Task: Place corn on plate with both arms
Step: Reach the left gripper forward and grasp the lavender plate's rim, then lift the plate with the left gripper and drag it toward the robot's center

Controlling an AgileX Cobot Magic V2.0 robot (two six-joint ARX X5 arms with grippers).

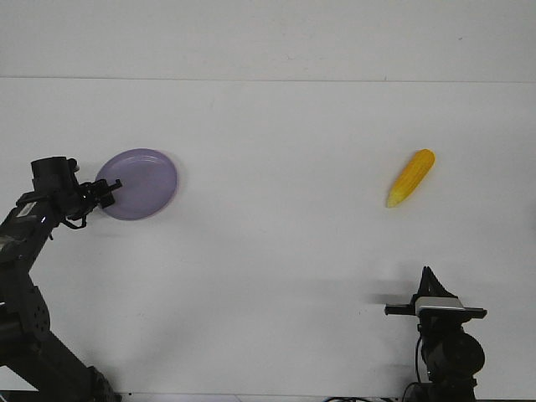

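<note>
Lavender plate (144,180) sits at table left in the front view; left gripper (107,193) is at its near-left rim, fingers about half open and closing on the edge, though the contact is too small to confirm. Corn (410,178) lies far right, well apart from the plate, pale tip toward the robot. Right gripper (430,280) is parked near the table's front edge, pointing toward the corn; shut on nothing. Judgement: secure the rim before dragging the plate centreward, keeping it level.
</note>
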